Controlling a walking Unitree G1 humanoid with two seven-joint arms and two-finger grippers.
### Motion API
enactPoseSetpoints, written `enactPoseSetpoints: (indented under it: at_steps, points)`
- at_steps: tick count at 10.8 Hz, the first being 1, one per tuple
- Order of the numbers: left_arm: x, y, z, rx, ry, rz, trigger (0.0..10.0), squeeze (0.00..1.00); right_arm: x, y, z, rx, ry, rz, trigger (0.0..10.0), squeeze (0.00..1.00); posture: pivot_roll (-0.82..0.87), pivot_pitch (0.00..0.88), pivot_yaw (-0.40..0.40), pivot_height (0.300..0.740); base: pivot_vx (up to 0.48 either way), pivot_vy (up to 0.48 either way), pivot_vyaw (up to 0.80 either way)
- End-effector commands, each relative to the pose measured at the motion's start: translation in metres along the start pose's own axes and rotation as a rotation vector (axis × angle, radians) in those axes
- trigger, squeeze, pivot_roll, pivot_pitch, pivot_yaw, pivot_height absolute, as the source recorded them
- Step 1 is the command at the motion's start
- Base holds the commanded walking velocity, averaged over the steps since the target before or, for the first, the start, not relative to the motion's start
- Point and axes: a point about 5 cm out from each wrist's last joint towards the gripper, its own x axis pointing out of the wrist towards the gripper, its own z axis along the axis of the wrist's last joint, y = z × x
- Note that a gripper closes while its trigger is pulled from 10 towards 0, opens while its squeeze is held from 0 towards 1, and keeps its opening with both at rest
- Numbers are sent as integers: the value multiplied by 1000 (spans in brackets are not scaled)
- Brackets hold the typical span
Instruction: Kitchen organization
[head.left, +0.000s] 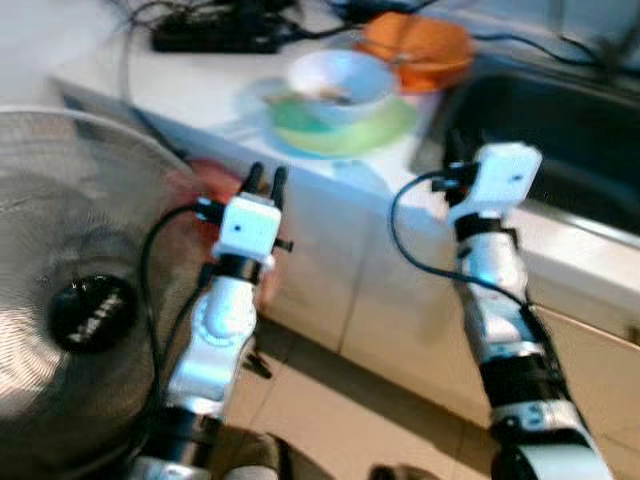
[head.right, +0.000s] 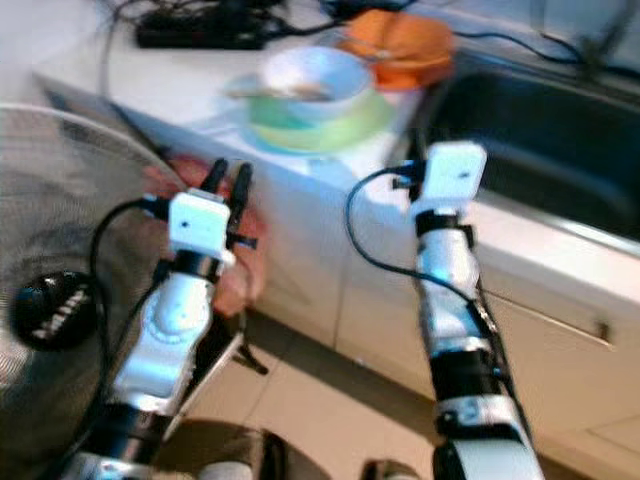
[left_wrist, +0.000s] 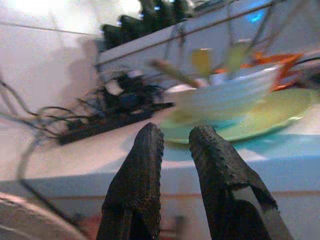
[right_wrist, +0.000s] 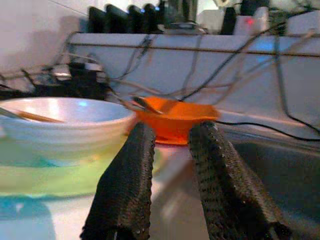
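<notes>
On the white counter (head.left: 200, 90) a pale ribbed bowl (head.left: 340, 80) with a utensil in it rests on a green plate (head.left: 350, 128). Behind it sits an orange bowl (head.left: 418, 45), next to the dark sink (head.left: 570, 130). My left gripper (head.left: 267, 178) is raised in front of the counter edge, below and left of the plate, and is open with a narrow gap and nothing in it (left_wrist: 177, 134). My right gripper (right_wrist: 172, 129) is held at the counter edge by the sink corner, open and empty, pointing toward the orange bowl (right_wrist: 175, 117).
A large round fan (head.left: 70, 300) stands close on the left, beside my left arm. A black power strip (head.left: 215, 35) with tangled cables lies at the back of the counter. Something reddish (head.left: 205, 185) hangs blurred by the cabinet front. The floor below is tiled.
</notes>
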Motion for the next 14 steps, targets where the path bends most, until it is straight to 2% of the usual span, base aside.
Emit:
enactPoseSetpoints:
  at_steps: [1,8,10,12,14]
  points:
    - [-1,-4,0,-5,3,-3,10000,0,1,-7,2,-14,-5,-19,10000,0,16,159,12,740,0,0,0]
    - [1,-4,1,-4,4,-3,10000,0,1,-10,-1,-4,13,-44,10000,0,18,156,11,740,0,0,0]
    - [0,-4,1,0,6,-3,10000,0,1,-11,-2,0,26,-50,10000,0,18,153,11,740,247,0,0]
    - [-1,-4,1,-1,5,-5,10000,0,1,-10,-3,5,27,-49,10000,0,19,150,13,740,259,0,-800]
    - [-1,-4,1,-2,5,-7,10000,0,0,-9,-2,2,19,-53,10000,0,19,148,14,740,262,0,0]
